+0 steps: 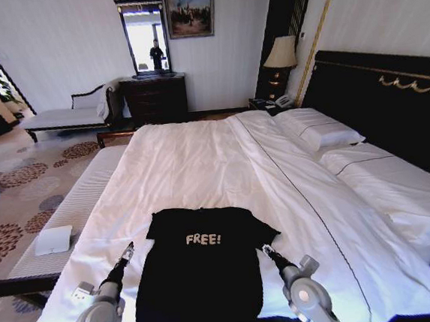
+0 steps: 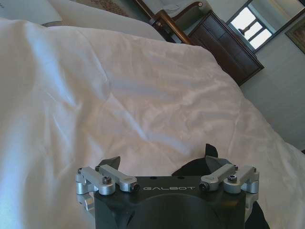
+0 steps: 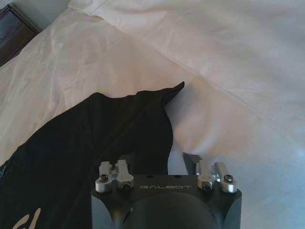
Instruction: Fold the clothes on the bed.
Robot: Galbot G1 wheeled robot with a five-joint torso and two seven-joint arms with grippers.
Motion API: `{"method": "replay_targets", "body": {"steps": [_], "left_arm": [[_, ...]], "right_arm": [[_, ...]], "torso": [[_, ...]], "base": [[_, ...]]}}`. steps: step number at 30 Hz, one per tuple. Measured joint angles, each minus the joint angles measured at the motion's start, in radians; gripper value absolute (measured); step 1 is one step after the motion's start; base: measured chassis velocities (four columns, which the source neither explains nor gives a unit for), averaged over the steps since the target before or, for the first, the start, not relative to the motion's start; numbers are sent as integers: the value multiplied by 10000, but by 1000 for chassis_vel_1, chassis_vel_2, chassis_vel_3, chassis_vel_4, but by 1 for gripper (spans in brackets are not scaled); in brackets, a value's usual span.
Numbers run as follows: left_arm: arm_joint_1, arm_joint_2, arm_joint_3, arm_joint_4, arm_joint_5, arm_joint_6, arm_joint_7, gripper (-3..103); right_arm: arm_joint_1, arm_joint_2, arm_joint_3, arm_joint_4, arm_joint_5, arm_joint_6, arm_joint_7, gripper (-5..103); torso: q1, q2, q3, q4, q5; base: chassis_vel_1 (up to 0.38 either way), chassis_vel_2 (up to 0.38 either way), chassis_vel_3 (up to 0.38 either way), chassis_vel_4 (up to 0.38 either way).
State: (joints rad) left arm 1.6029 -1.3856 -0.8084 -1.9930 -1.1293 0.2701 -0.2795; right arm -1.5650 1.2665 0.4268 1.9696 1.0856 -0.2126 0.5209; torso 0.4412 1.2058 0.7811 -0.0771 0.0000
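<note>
The clothes are one black T-shirt (image 1: 202, 275) with white "FREE!" lettering, lying flat near the front edge of the white bed (image 1: 200, 162). My left gripper (image 1: 127, 249) hovers open at the shirt's left sleeve. In the left wrist view the left gripper (image 2: 162, 157) is spread wide over the sheet, with a bit of black cloth (image 2: 188, 168) by one finger. My right gripper (image 1: 266, 249) is at the right sleeve. The right wrist view shows the right gripper (image 3: 157, 161) open, its fingers either side of the T-shirt's (image 3: 95, 143) sleeve edge.
White pillows (image 1: 318, 129) lie against the black headboard (image 1: 374, 87) at the right. A padded bench (image 1: 76, 207) with a white box (image 1: 54, 239) runs along the bed's left side. A dark dresser (image 1: 154, 97), chaise (image 1: 68, 113) and lamp (image 1: 281, 53) stand far back.
</note>
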Motion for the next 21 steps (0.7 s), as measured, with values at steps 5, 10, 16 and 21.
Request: {"method": "replay_targets", "body": {"steps": [5, 10, 16, 21], "left_arm": [[-2, -50, 29, 1, 37, 0, -3, 100], [-10, -89, 37, 1, 60, 0, -6, 100], [-12, -128, 44, 2, 99, 0, -11, 100], [-4, -127, 40, 10, 107, 0, -14, 100]], "right_arm": [[-17, -1, -6, 14, -12, 5, 6, 37], [-84, -28, -52, 166, -16, 21, 32, 20], [-122, -33, -119, 301, -27, 49, 88, 1], [-269, -103, -119, 465, -39, 66, 129, 0]], "torso": [[0, 0, 0, 0, 0], [0, 0, 0, 0, 0], [0, 0, 0, 1, 0], [0, 0, 0, 0, 1]], "base": [[0, 0, 0, 0], [0, 0, 0, 0], [0, 0, 0, 0], [0, 0, 0, 0]]}}
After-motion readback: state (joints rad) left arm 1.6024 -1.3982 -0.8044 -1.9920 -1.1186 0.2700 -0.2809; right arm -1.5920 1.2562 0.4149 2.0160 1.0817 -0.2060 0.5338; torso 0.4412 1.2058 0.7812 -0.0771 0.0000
